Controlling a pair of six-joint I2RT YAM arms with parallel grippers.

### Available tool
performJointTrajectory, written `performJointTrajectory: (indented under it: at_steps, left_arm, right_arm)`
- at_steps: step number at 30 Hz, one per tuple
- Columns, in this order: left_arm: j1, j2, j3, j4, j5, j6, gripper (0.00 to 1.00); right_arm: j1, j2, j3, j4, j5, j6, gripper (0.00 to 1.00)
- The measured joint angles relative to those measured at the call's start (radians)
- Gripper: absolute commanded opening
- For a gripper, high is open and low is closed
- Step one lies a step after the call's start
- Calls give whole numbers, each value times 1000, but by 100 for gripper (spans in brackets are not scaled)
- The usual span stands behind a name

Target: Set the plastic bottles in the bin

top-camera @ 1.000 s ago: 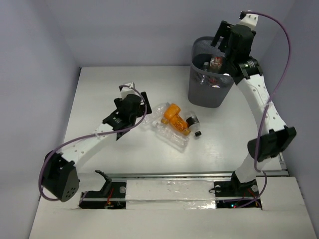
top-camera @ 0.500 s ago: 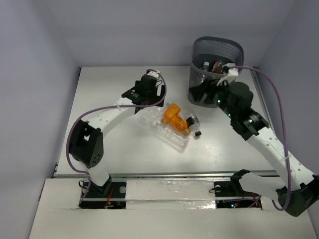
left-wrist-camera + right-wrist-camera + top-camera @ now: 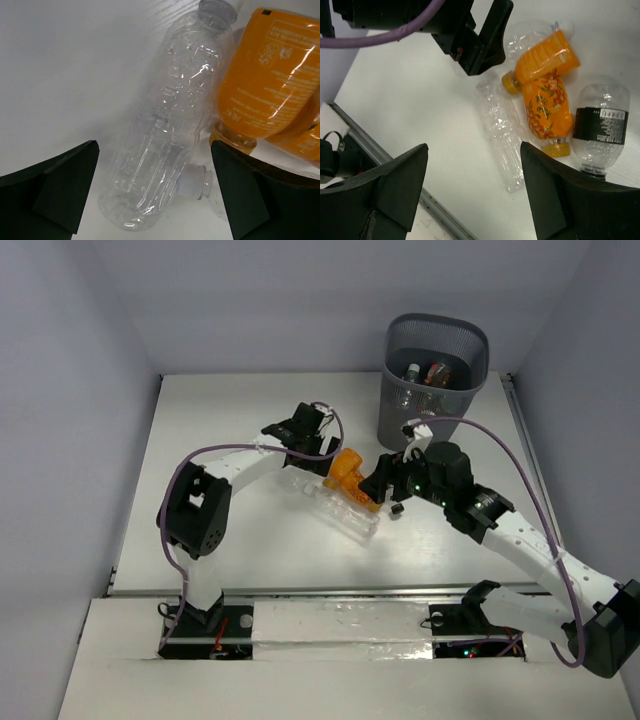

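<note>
Several plastic bottles lie in a heap mid-table: two orange ones [image 3: 547, 55] [image 3: 547, 107], a dark-labelled clear one [image 3: 600, 125] and a long clear one [image 3: 502, 125]. My left gripper [image 3: 155, 195] is open low over the table, a crinkled clear bottle [image 3: 165, 135] lying between its fingers [image 3: 55, 185] untouched, with an orange bottle [image 3: 265, 80] beside it. My right gripper [image 3: 472, 195] hovers open and empty above the heap. In the top view the left gripper [image 3: 307, 447] and right gripper [image 3: 383, 480] flank the orange bottle [image 3: 348, 468]. The bin [image 3: 415, 415] stands at the back right with bottles [image 3: 430, 372] inside.
The left arm's wrist and purple cable [image 3: 420, 20] cross the upper left of the right wrist view, close to the heap. A metal rail [image 3: 340, 592] runs along the table's near edge. White walls close in the table on three sides.
The right arm came down from over the bin and now hovers above the heap. The left arm swung right and down onto the heap's clear bottle.
</note>
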Motion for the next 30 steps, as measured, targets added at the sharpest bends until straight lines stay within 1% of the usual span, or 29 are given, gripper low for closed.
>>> performJointTrajectory:
  at_steps: [2, 4, 5, 7, 8, 10, 11, 17, 20, 22, 26, 30]
  left_arm:
    - [0, 23, 0, -4, -6, 0, 93]
    - [0, 49, 5, -11, -20, 0, 89]
    - [0, 60, 8, -15, -31, -1, 83]
    - [0, 77, 11, -19, -50, -5, 76]
    - [0, 81, 12, -19, -58, -6, 66]
    - [0, 83, 12, -21, -69, -10, 58]
    - [0, 83, 12, -21, -77, -11, 51]
    - [0, 78, 12, -29, -124, -26, 36]
    - [0, 51, 12, -45, -147, -43, 32]
    - [3, 10, 12, -56, -158, -57, 31]
    - [8, -112, 20, -69, -164, -81, 31]
    - [10, -222, 76, -75, -157, -100, 31]
  right_arm:
    - [5, 4, -23, 6, -5, 3, 80]
    - [12, 16, -35, 11, -6, 7, 79]
    - [15, 24, -38, 14, -6, 7, 79]
    - [26, 51, -39, 17, -5, 7, 78]
    - [32, 70, -39, 21, -3, 6, 78]
    - [47, 111, -39, 23, 6, 5, 78]
    - [53, 136, -38, 23, 9, 2, 78]
    - [72, 261, -36, 23, 29, -5, 79]
    - [78, 317, -24, 24, 48, -10, 80]
    - [85, 352, -12, 25, 58, -17, 80]
    - [111, 425, 28, 25, 72, -35, 80]
    - [138, 483, 69, 25, 99, -53, 81]
